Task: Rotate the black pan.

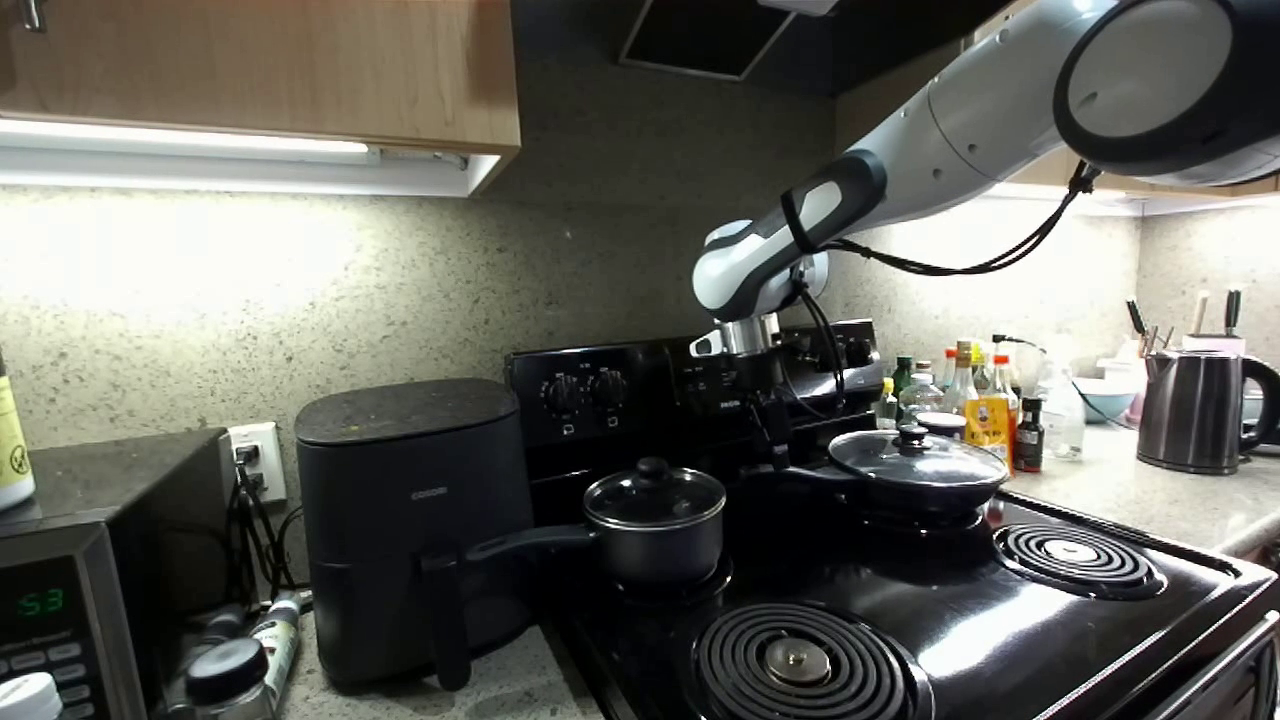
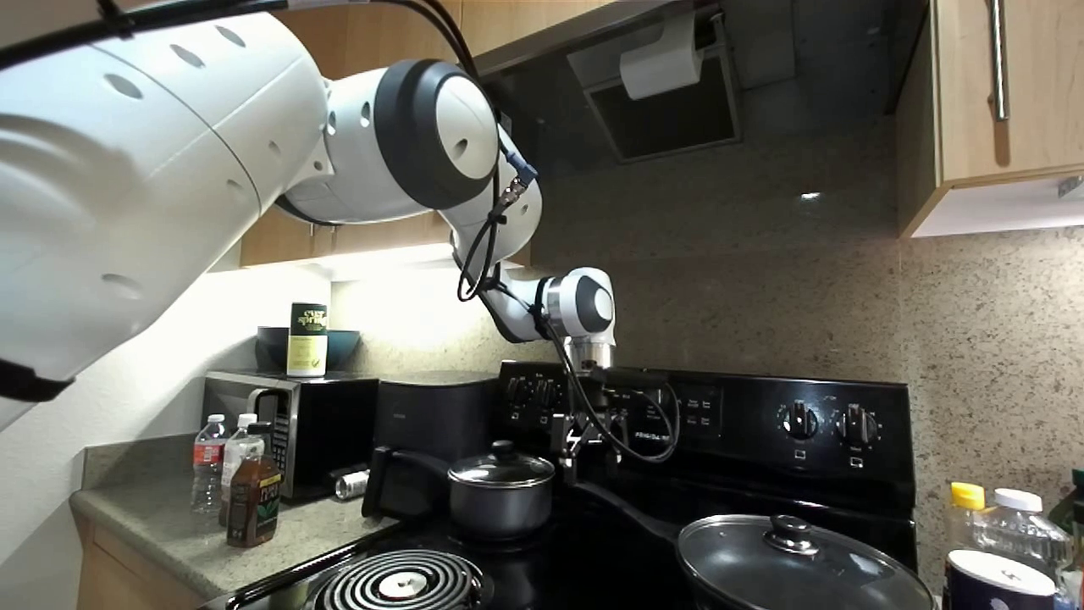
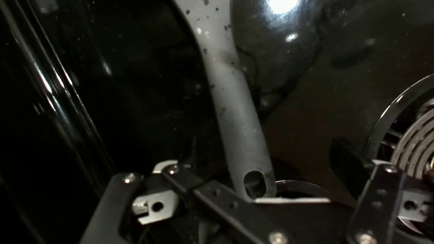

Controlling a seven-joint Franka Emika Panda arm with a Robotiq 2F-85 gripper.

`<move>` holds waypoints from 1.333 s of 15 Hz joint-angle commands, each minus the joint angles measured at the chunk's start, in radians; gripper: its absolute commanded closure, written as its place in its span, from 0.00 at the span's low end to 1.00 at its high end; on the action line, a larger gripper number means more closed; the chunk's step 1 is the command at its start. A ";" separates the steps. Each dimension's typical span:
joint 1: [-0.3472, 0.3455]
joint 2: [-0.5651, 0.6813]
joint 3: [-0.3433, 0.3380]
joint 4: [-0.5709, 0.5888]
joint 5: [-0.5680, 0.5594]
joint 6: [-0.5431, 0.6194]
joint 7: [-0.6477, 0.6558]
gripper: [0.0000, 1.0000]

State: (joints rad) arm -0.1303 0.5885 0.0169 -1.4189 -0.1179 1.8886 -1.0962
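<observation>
One wide, shallow black pan (image 1: pixel 925 496) with a clear domed lid (image 1: pixel 905 462) stands right of centre in an exterior view, on the glossy black stovetop (image 1: pixel 830 590). In an exterior view the lid (image 2: pixel 762 576) shows at lower right, cut off by the bottom edge. In the wrist view only the pan's long, speckled handle (image 3: pixel 234 98) appears, cut off by the top edge. The black-and-metal claw (image 2: pixel 592 470) is spread, its fingers (image 3: pixel 349 166) apart on either side of the handle's holed end in the wrist view, where the finger at lower left blends into the dark. Against the black stove back panel (image 2: pixel 745 445), parts of the claw are hard to make out in both exterior views, and whether it touches the handle I cannot tell. In both exterior views the pan lies right of the claw and lower, its handle reaching left to end close to the fingers.
</observation>
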 commanded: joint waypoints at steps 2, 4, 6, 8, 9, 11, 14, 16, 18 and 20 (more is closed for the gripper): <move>-0.020 -0.010 0.018 -0.020 0.035 -0.017 -0.035 0.00; -0.031 -0.002 0.028 -0.009 0.063 -0.052 -0.057 0.00; -0.040 0.011 0.034 0.000 0.088 -0.070 -0.096 0.00; -0.051 0.032 0.038 0.018 0.107 -0.075 -0.142 0.00; -0.054 0.044 0.037 0.028 0.113 -0.080 -0.158 0.00; -0.050 0.058 0.025 0.038 0.104 -0.068 -0.157 0.00; -0.041 0.064 0.011 0.043 0.080 -0.057 -0.133 0.00; -0.030 0.036 -0.004 0.009 0.050 -0.045 -0.110 0.00; -0.020 0.007 -0.022 -0.021 0.016 -0.048 -0.080 0.00; -0.015 -0.026 -0.034 -0.053 -0.014 -0.052 -0.054 0.00</move>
State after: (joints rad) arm -0.1609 0.6392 0.0057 -1.3908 -0.0865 1.8336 -1.1948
